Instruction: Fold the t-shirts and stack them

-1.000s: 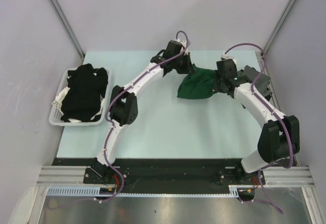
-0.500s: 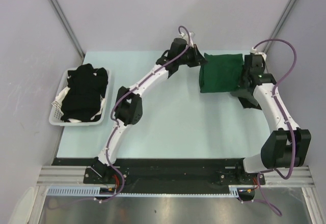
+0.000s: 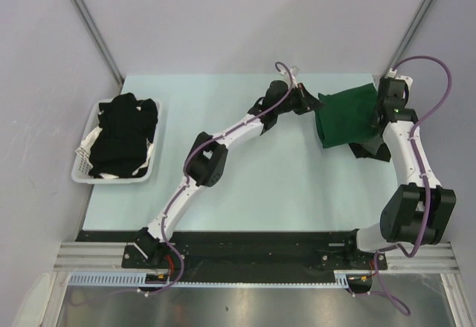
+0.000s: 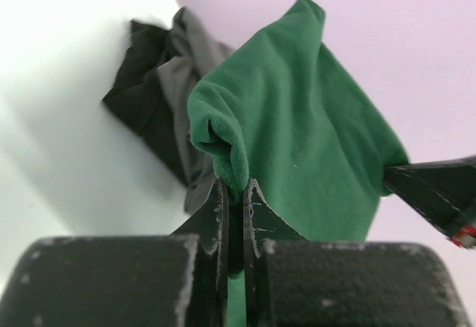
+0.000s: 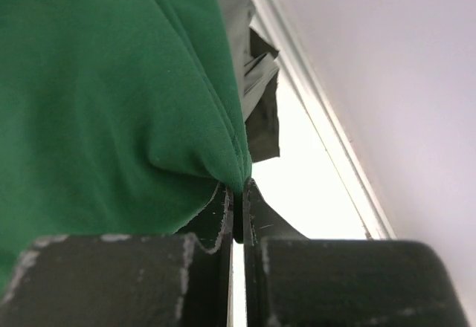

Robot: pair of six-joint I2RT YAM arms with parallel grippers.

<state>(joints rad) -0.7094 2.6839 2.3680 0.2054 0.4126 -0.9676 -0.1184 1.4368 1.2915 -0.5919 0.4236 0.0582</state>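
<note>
**Top, left wrist and right wrist views.** The dark green t-shirt [image 3: 343,117] hangs stretched between the two arms over the far right corner of the pale table [image 3: 245,182], clear of its surface. It appears as a plain, roughly square panel, already doubled over, with soft creases and a rolled fold along its upper edge.

The left gripper [image 4: 235,191] has its jaws pressed together on a bunched hem at the shirt's left corner. The right gripper [image 5: 238,192] is likewise clamped on a stitched edge at the shirt's right side. The cloth sags slightly between the two grips.

Beneath and just nearer than the green shirt, beside the right arm, lies a crumpled heap of darker t-shirts [image 4: 160,100]. The wrist views show it as black and grey cloth. Whether the grey part is one garment or more cannot be told from these angles.

Well apart, at the table's left edge, stands a white slatted basket [image 3: 82,167] filled with a loose heap of black t-shirts [image 3: 123,134] that rises above its rim.

Purple cables [image 3: 428,63] loop from both wrists. Pale walls enclose the table on three sides, and a metal rail [image 3: 253,256] runs along the near edge at the arm bases.
</note>
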